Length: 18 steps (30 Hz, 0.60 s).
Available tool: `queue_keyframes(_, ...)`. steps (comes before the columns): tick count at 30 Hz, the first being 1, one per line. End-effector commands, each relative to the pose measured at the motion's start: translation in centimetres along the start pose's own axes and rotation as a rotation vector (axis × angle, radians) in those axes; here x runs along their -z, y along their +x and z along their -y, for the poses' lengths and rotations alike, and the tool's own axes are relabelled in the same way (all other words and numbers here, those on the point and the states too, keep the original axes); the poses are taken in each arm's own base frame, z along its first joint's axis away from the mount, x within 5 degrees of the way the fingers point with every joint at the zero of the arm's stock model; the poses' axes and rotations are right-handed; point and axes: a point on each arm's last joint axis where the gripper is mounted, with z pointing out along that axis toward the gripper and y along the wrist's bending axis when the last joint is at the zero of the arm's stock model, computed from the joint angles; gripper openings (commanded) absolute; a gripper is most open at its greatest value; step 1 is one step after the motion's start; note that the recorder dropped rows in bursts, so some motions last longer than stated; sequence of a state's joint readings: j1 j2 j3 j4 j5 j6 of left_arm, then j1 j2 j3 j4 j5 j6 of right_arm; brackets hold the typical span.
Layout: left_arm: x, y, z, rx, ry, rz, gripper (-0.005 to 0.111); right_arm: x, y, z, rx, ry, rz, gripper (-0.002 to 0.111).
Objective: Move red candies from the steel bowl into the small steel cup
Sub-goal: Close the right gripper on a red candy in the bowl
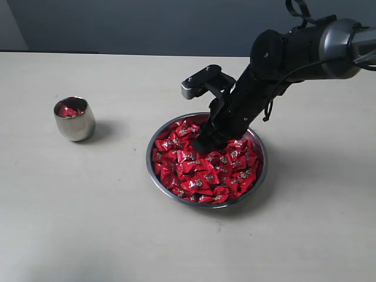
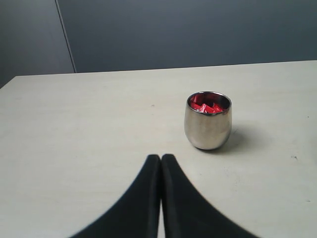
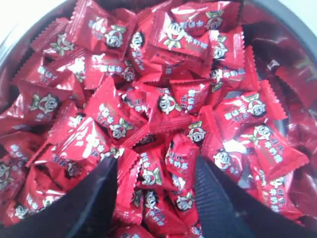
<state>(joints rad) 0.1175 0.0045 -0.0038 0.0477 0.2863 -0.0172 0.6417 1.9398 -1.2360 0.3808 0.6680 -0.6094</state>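
The red candies [image 1: 202, 170] lie in a big shiny heap in the steel bowl [image 1: 148, 163]. Each wrapper has a little white mark on it. The bowl sits on the pale counter [image 1: 88, 229], a bit right of the middle.

The right fingers [image 3: 94, 203] reach down into the far part of the heap. They are apart, with a wide gap, and a few candies lie in that gap. Their tips are right at the candies, but we cannot tell if they press on any. The black right arm [image 1: 276, 64] comes in from the far right and leans down to the bowl.

The small steel cup [image 1: 74, 120] stands upright, well to the left of the bowl and a little farther back. Some red candies are in it, near its rim.

The left fingers [image 2: 148, 198] are together, tip to tip, with no gap, and they hold nothing. They are held well above the counter. The cup is in front of them and apart from them.

Behind the counter we see a dark grey wall [image 1: 147, 26].
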Motion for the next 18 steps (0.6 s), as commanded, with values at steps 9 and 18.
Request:
queue_keyframes(9,0.0,0.1,0.0,0.005,0.0,0.002,0.0,-0.6,-0.6,0.7,0.009,0.056,0.052,0.043)
queue_keyframes(18,0.0,0.1,0.0,0.005,0.0,0.002,0.0,-1.9,-0.2,1.1,0.01,0.06,0.031,0.043)
